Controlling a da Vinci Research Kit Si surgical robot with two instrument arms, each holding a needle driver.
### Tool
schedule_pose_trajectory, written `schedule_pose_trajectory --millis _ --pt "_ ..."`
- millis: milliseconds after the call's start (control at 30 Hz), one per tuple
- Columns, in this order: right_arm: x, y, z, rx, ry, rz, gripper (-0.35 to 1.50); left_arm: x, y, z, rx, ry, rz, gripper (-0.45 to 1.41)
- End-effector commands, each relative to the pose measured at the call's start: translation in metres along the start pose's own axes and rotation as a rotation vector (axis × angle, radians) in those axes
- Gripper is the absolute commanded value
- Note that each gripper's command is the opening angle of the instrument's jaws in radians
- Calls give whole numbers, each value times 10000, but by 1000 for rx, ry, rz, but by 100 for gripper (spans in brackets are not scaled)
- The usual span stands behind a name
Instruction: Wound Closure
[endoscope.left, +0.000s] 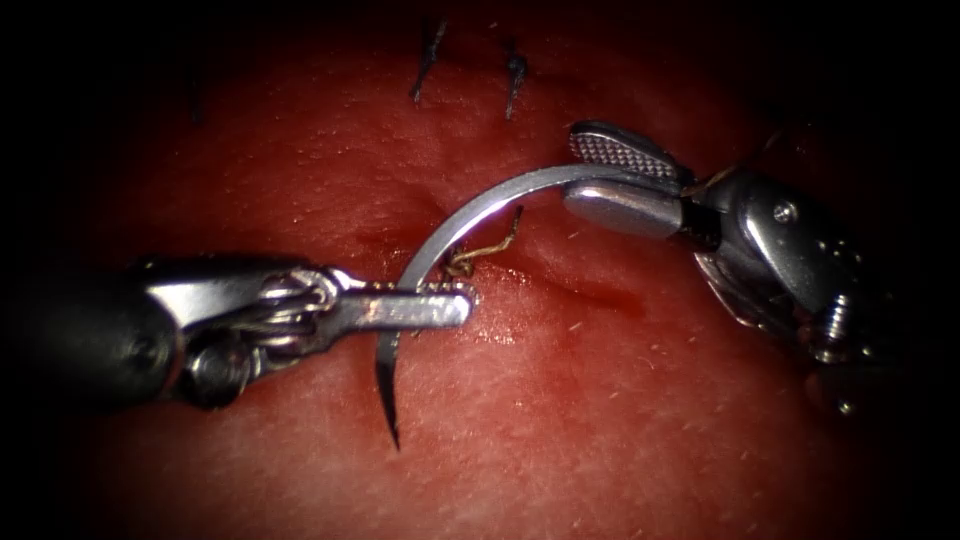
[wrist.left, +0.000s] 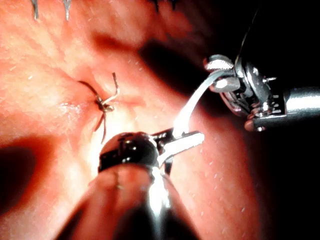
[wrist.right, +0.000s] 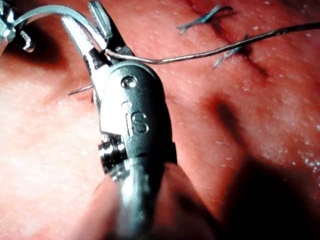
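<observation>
Stamped "S" legible on the right gripper, ridged steel jaws parted around the blunt end of the smooth curved needle, left gripper clamped nearer its dark point, needle clear above glistening red tissue beside a knotted thread.
</observation>
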Motion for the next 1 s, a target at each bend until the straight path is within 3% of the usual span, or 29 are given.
schedule_pose_trajectory --millis 33,67,200,300,400,433,600,733,833,967,1000 --pt "-8 -1 3 1 -1 0 -35 3 4 3 -14 -10 19 59" --pt "-8 -1 3 1 -1 0 -35 0 4 5 -35 -26 94 84" --pt "-8 -1 3 3 -4 -5 -35 -7 2 10 -126 -69 433 131" --pt "-7 -1 3 -24 -58 -63 -35 -15 -4 13 -220 -72 696 138" --pt "-5 0 2 -55 -103 -103 -35 -15 -7 15 -347 -21 853 138" --pt "-4 0 2 -69 -130 -122 -35 -13 -9 15 -509 24 993 138" --pt "2 -5 2 -125 -228 -229 -35 -9 -13 14 -831 140 1123 121" --pt "7 -14 6 -161 -302 -321 -35 -9 -14 11 -917 177 1171 108" --pt "13 -21 12 -186 -340 -391 -35 -10 -14 11 -990 271 1182 104" --pt "19 -29 18 -186 -355 -437 -35 -11 -10 16 -1036 361 1162 106" --pt "20 -31 20 -187 -359 -455 -35 -10 -8 19 -1012 368 1160 104"
